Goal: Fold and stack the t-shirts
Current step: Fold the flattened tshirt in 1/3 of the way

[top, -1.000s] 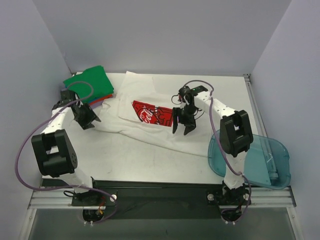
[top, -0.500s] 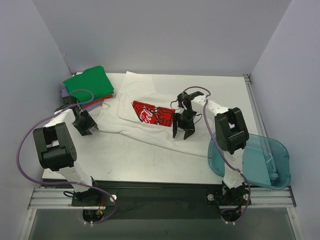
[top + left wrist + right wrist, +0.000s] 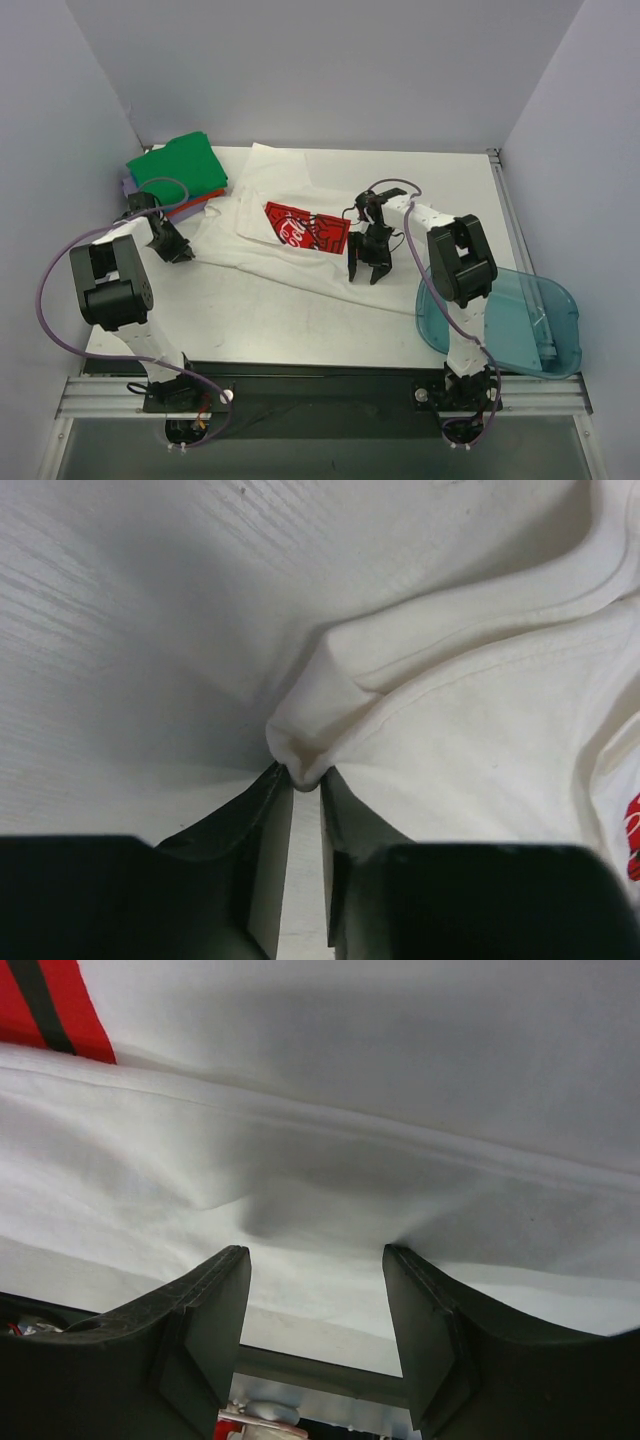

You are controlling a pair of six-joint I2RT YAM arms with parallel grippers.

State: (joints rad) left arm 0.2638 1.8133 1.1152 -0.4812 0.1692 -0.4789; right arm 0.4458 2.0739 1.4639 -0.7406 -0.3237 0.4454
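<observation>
The white t-shirt (image 3: 300, 265) with a red printed logo (image 3: 305, 229) lies spread across the middle of the table. My left gripper (image 3: 186, 254) is shut on its left corner; in the left wrist view the fingers (image 3: 262, 825) pinch a bunched tip of the white cloth (image 3: 300, 750). My right gripper (image 3: 366, 273) is open over the shirt's near edge, right of the logo. In the right wrist view its fingers (image 3: 215, 1300) straddle the white cloth (image 3: 330, 1180) with a wide gap. Folded shirts are stacked at the back left, green (image 3: 178, 167) on top, red-orange (image 3: 190, 203) and lavender edges below.
A translucent blue plastic bin (image 3: 520, 320) hangs over the table's front right corner, beside the right arm's base. Purple cables loop from both arms. Grey walls close in the table at the back and sides.
My left gripper has moved down and closed on the shirt's left corner. My right gripper has shifted a little toward the shirt's near edge, still open.
</observation>
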